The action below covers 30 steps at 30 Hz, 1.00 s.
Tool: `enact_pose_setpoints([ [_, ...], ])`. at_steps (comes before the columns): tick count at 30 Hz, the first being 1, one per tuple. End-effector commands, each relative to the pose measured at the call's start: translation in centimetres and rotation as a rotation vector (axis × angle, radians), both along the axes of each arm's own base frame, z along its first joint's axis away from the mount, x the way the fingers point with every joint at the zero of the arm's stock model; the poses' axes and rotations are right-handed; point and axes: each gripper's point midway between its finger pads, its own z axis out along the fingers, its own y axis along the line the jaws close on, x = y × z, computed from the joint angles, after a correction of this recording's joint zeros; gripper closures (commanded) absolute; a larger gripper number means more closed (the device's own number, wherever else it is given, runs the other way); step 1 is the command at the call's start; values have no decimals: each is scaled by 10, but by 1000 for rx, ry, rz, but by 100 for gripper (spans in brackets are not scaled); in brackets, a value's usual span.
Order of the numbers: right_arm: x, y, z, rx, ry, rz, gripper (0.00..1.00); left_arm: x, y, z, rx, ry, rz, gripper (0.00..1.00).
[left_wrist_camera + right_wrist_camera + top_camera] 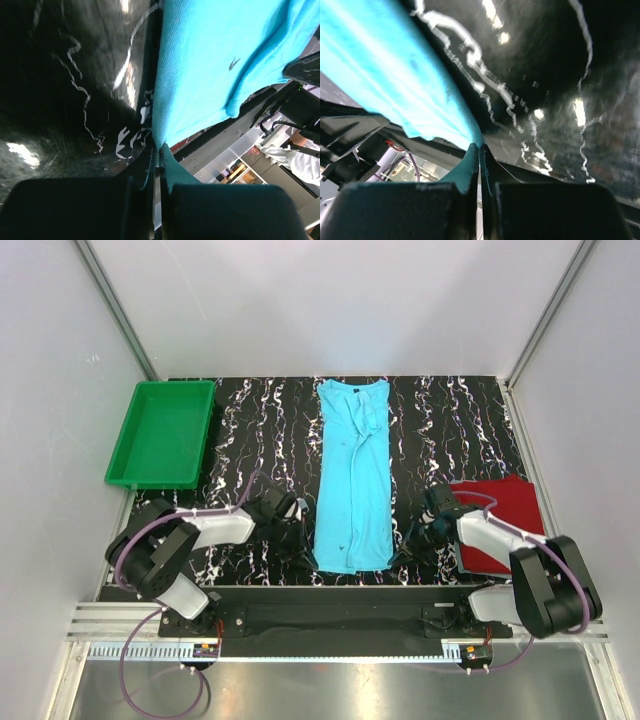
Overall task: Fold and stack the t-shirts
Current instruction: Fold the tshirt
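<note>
Hem corners of the turquoise t-shirt (352, 480), a long strip in the middle of the table (250, 430), sit pinched in the closed left gripper (159, 150) and right gripper (480, 148). Both should rise level and together, carrying the hem toward the collar. The dark red t-shirt (500, 515) lies folded at right.

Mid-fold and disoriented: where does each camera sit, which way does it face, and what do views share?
Top external: above and behind the bases, looking down on the table; left arm, right arm, turquoise t-shirt, dark red t-shirt, green tray show.
Left wrist: on that wrist, looking along the left claw, shut on the turquoise t-shirt's near hem.
Right wrist: on that wrist, looking along the right claw, shut on the same hem.
Shared: both wrist views show that shirt and the table.
</note>
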Motion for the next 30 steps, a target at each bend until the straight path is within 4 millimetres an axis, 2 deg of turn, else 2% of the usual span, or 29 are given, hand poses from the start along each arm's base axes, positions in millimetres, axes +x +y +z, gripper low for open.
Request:
enact_pose_setpoints([
  [1,-2,-4,10,-3,-44,-24,100,-15,11,-11,50,6,33,100],
  [8,-12,-4,23,43,-118,-55,100,-24,17,-1,3,-18,116,100],
  [15,-34,-7,19,52,-91,-14,100,-25,5,18,-79,-53,144,100],
  [21,-32,-10,35,48,-148,-18,100,-20,-14,43,-154,-69,151,100],
  [24,-20,-7,48,53,-176,-23,100,-3,-27,69,-206,-121,162,100],
  [25,-7,-6,57,39,-211,-21,100,2,-30,75,-215,-135,166,100],
  [26,0,-6,61,32,-225,-19,100,18,-36,89,-234,-163,179,100],
  [28,22,-2,76,20,-252,-13,100,34,-34,97,-220,-190,181,100],
  [29,31,0,81,16,-262,-9,100,57,-34,107,-228,-210,214,100],
  [30,39,-1,77,-5,-243,-1,100,67,-34,110,-235,-219,214,100],
])
